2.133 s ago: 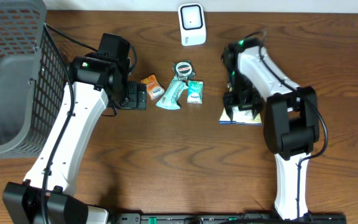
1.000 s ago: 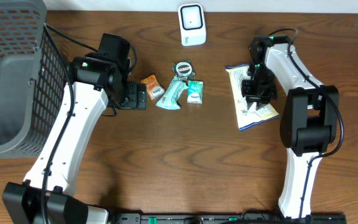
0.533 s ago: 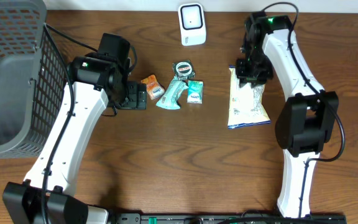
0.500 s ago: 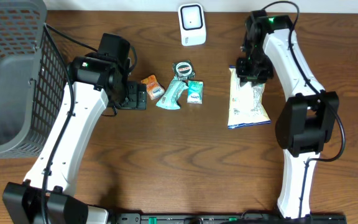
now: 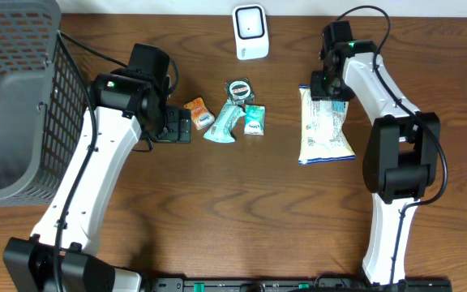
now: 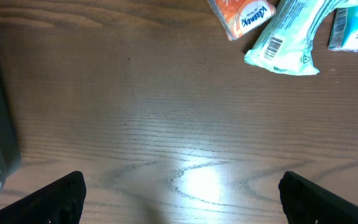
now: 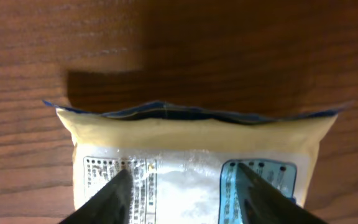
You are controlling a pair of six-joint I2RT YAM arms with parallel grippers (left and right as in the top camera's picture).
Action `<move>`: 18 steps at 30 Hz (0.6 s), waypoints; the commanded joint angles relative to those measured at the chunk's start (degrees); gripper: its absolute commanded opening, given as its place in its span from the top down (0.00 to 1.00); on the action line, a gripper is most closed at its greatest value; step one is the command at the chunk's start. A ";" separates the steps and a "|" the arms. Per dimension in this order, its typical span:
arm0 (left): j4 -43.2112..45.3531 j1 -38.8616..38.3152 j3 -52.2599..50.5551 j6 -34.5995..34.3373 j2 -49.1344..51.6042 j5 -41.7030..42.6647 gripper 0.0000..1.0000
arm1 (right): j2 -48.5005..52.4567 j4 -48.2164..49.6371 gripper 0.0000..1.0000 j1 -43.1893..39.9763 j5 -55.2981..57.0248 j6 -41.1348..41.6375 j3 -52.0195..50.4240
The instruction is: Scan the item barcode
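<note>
While the snack bag [image 5: 323,130] lay flat on the table [image 5: 242,203] right of the small packets [image 5: 221,123], its long axis ran far-to-near, one short end pointing toward the scanner's [image 5: 250,32] side. The right gripper [image 5: 328,85] hung over that far end, jaws spread and gripping nothing; the left gripper [image 5: 177,126] gaped wide beside the packets.

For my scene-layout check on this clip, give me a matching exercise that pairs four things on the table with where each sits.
Things:
1 white scanner
2 snack bag
3 wire basket
4 orange packet

Places:
A far left of the overhead view
B right side, top edge at the right gripper
C top centre of the overhead view
D centre, just left of the teal pack

Pairs: 1-C, 2-B, 3-A, 4-D
</note>
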 commanded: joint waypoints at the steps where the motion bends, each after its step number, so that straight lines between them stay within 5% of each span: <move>1: -0.20 -0.02 -0.20 -0.31 0.15 -0.31 0.02 | -0.96 -2.23 0.48 0.09 3.10 0.11 3.87; 9: -0.22 -0.02 -0.20 -0.31 0.15 -0.31 0.02 | -4.85 -23.71 0.50 0.70 -6.95 0.09 13.27; 11: -0.22 -0.02 -0.20 -0.31 0.15 -0.31 0.02 | -4.83 -29.20 0.65 1.31 -6.25 0.09 12.52; 18: -0.22 -0.02 -0.20 -0.31 0.15 -0.31 0.02 | -4.81 -26.91 0.64 3.34 -3.80 0.66 1.18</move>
